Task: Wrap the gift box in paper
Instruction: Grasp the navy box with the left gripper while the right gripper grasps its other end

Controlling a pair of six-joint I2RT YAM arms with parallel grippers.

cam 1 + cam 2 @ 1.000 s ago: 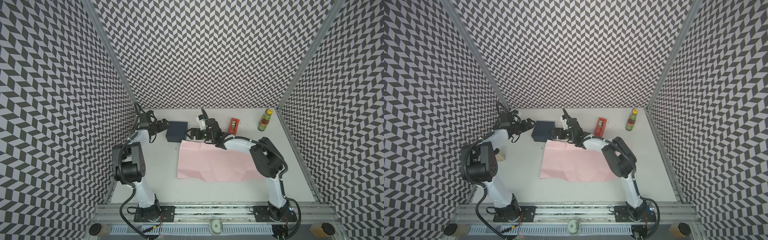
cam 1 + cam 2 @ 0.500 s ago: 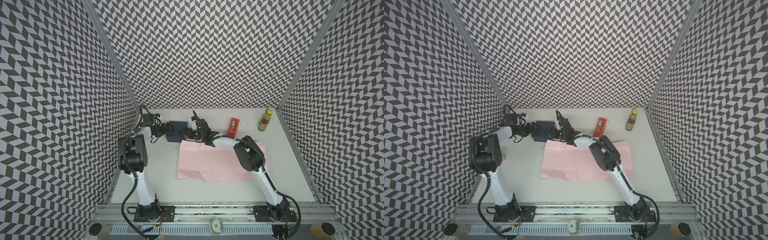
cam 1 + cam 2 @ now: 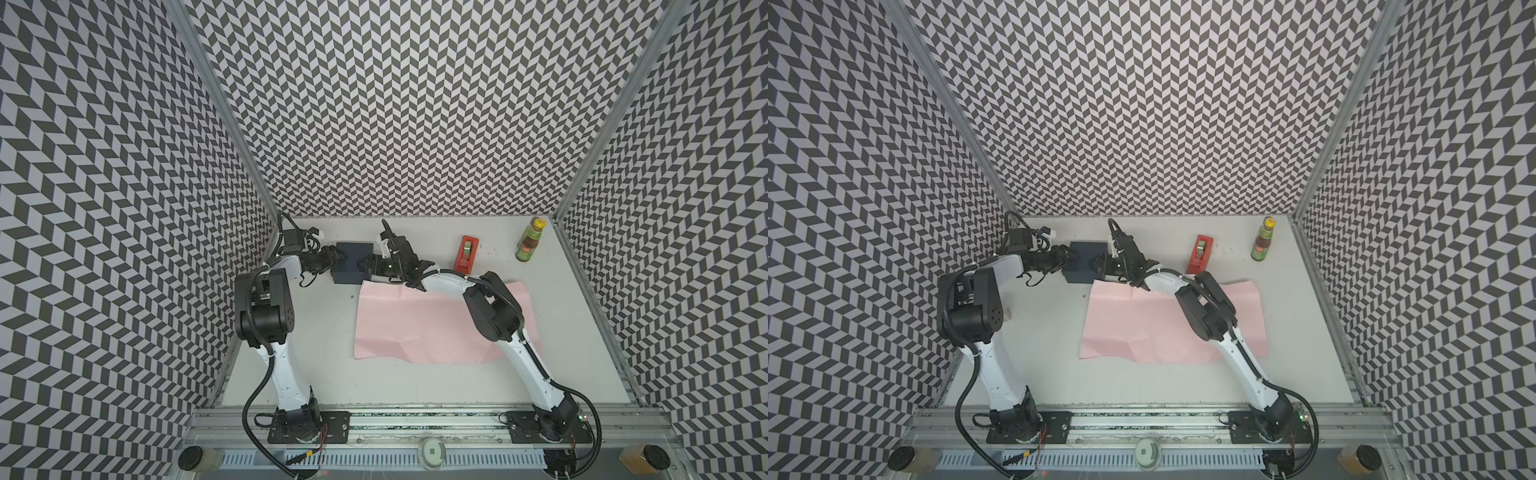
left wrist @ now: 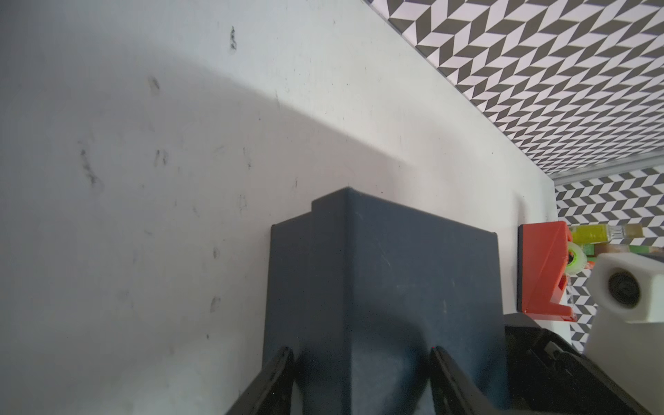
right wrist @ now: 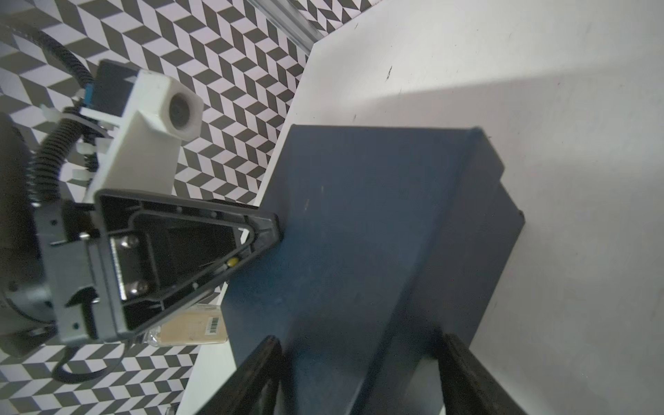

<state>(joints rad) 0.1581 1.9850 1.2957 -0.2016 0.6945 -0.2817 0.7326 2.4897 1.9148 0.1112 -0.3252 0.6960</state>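
— The gift box (image 3: 352, 257) is seen, in both top views, just beside the paper's (image 3: 415, 324) far corner, flanked by the left gripper (image 3: 338, 261) and right gripper (image 3: 365, 263).
— And from the wrists?
— Straddled by each pair of fingers (image 4: 275, 377); a firm clamp cannot be told.

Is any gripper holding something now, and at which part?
It cannot be told. The left gripper and the right gripper straddle opposite ends of the gift box, but closed contact is not visible.

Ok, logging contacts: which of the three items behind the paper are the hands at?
The navy gift box, between the left hand and the right hand; the red tape dispenser and the bottle stand alone.
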